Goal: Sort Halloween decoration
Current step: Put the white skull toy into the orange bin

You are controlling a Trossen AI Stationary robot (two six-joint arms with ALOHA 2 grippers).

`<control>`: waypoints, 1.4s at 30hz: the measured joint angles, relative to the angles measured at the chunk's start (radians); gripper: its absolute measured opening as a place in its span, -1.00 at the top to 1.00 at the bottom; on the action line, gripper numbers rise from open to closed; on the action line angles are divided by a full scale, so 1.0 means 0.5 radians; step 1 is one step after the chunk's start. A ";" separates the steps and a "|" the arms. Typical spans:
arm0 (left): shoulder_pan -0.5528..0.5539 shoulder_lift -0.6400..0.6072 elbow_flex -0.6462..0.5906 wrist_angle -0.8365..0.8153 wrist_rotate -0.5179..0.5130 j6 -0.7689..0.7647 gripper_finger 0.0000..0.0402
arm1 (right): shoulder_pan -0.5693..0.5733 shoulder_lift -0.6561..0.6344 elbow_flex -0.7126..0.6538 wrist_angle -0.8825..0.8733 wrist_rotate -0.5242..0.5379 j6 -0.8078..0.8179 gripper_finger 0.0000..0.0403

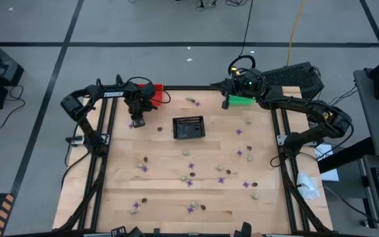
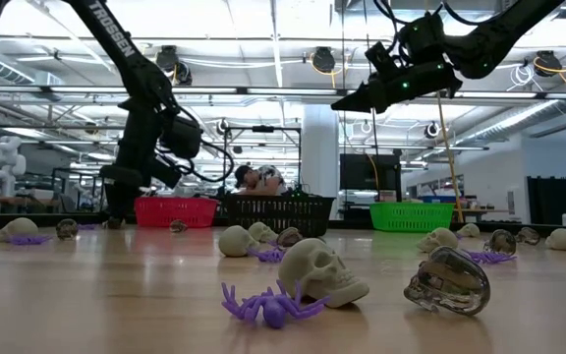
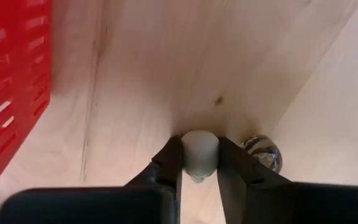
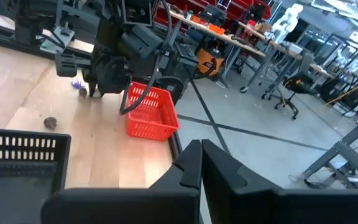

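- Left gripper (image 3: 199, 163): down at the table (image 1: 170, 191) beside the red basket (image 3: 8, 81), fingers clamped on a pale skull (image 3: 199, 151); a dark skull (image 3: 264, 152) lies just beside
- Right gripper (image 4: 199, 158): raised over the green basket (image 1: 241, 100), fingers closed, empty
- Remaining trinkets: scattered across the table around the black basket (image 1: 188, 128)

Purple spiders (image 2: 268, 307), pale skulls (image 2: 322, 272) and dark translucent skulls (image 2: 448, 281) are scattered across the wooden table from centre toward 6 o'clock, while one pale skull (image 3: 199, 151) is pinched near 10 o'clock beside a dark one (image 3: 263, 152).
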 joint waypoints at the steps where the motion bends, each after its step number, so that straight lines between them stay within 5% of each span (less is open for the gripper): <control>1: -0.001 -0.004 -0.001 0.001 -0.001 0.001 0.74 | 0.000 0.000 0.000 -0.003 0.000 0.016 1.00; 10: -0.001 -0.075 0.148 -0.116 0.016 -0.069 0.74 | 0.003 0.000 0.000 -0.097 0.001 0.121 1.00; 21: 0.022 -0.137 0.691 -0.123 0.059 -0.294 0.74 | 0.006 0.000 0.000 -0.217 0.005 0.200 1.00; 34: 0.256 0.454 1.002 -0.065 -0.001 -0.261 0.74 | 0.006 0.000 0.000 -0.224 0.013 0.203 1.00; 42: 0.281 0.590 1.019 -0.002 0.033 -0.257 0.70 | 0.006 0.000 0.000 -0.234 0.013 0.186 1.00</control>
